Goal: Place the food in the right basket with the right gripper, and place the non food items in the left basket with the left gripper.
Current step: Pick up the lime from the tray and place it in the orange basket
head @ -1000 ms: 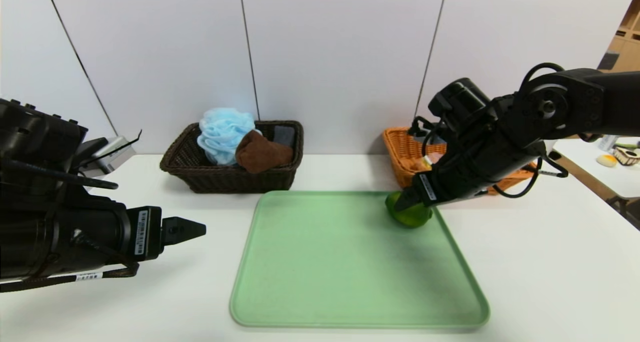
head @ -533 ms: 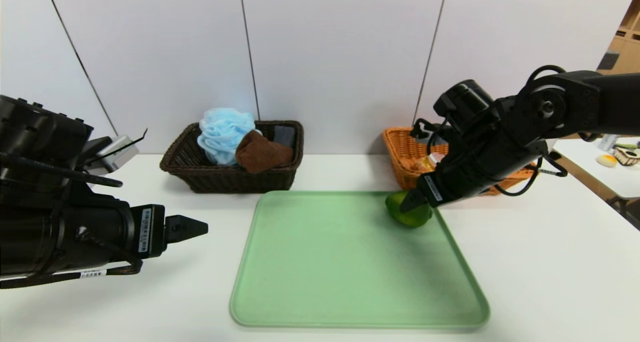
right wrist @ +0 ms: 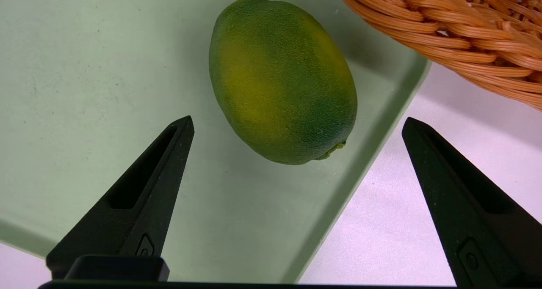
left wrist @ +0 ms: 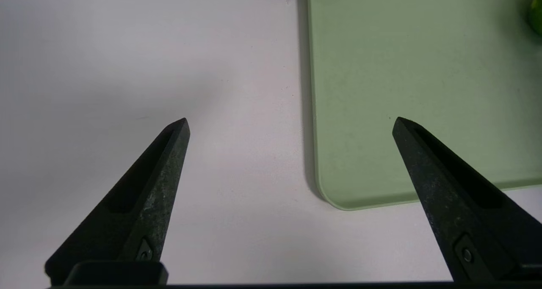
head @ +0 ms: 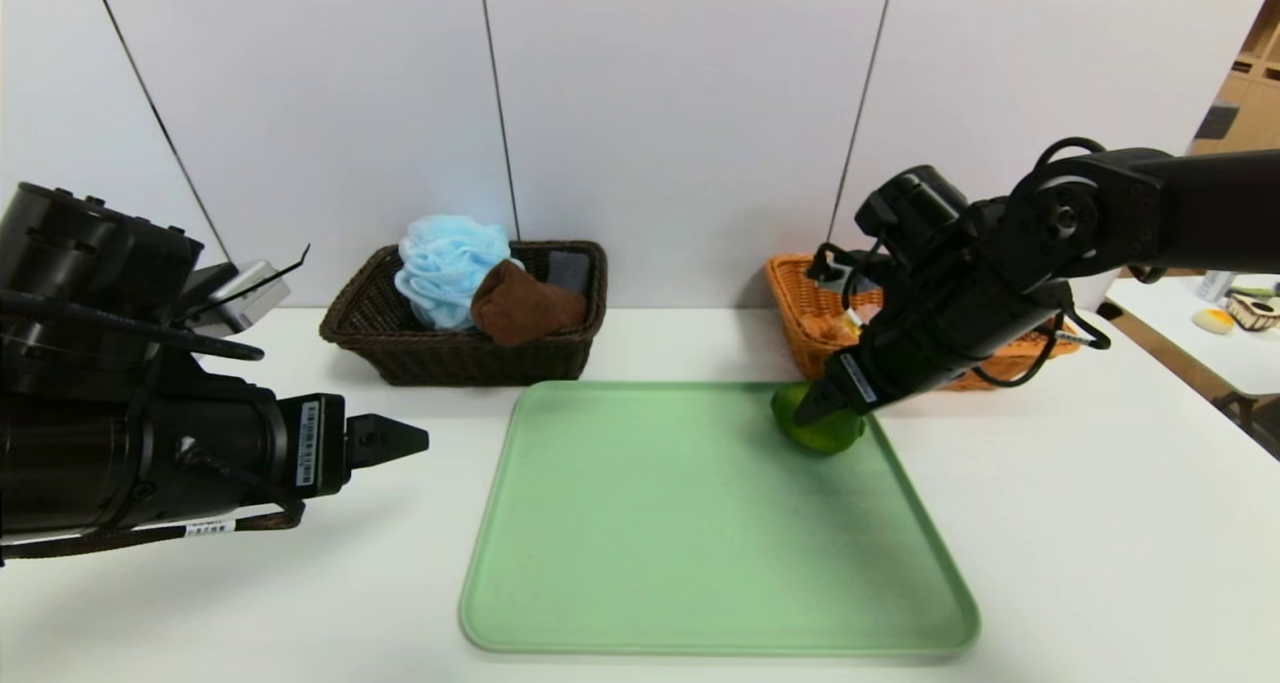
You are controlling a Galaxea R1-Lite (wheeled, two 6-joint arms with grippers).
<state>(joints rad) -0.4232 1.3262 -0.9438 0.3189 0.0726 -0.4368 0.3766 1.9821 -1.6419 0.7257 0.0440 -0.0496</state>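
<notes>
At the tray's 1 o'clock corner, just beside the orange basket, lies 1 green citrus fruit, firm, light, pebbly-skinned and likely to roll, best pinched across its middle by the right pincer, spread wide above it.

You've got a green tray flat on the white tabletop, near the middle, long side running along the white wall panels. Your tray rim is raised with rounded corners. At far right there's a second table with a yellow item and a small basket-like thing.
</notes>
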